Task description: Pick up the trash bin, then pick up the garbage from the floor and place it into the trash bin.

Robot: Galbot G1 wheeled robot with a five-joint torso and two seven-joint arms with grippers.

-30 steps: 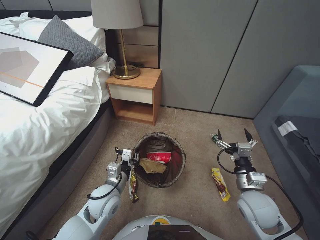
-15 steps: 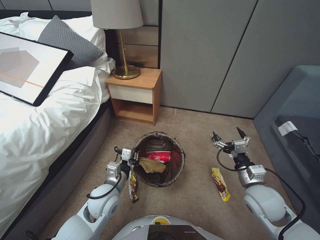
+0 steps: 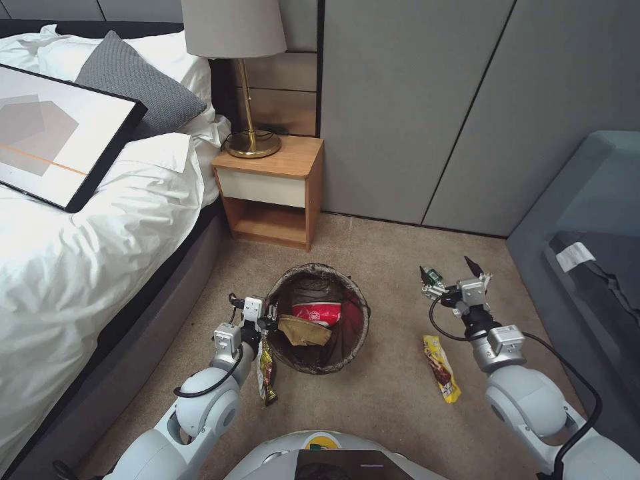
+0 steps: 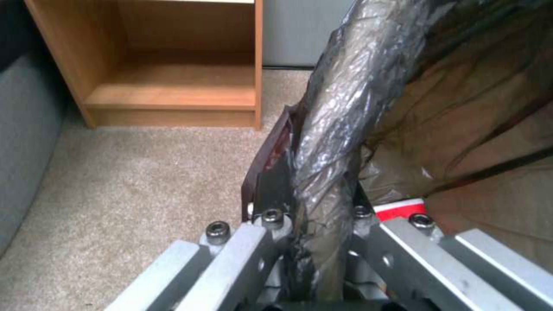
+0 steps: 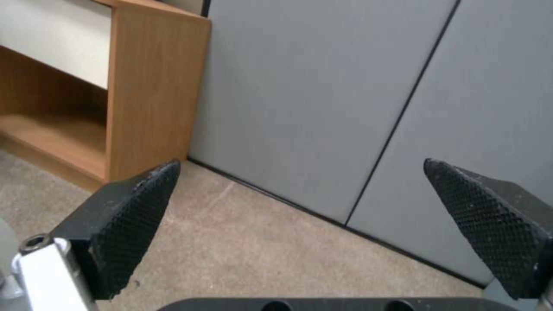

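Right gripper (image 3: 448, 272) moved left toward bottle (image 3: 431, 275), jaws wide, left gripper (image 3: 269, 317) still clamping bin rim (image 3: 319, 269)

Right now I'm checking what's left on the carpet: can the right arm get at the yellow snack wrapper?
Probably yes. The yellow snack wrapper lies flat on open carpet beside the right arm, nothing on it. The right gripper is open and empty, but it hovers beyond the wrapper, so it must pull back first.
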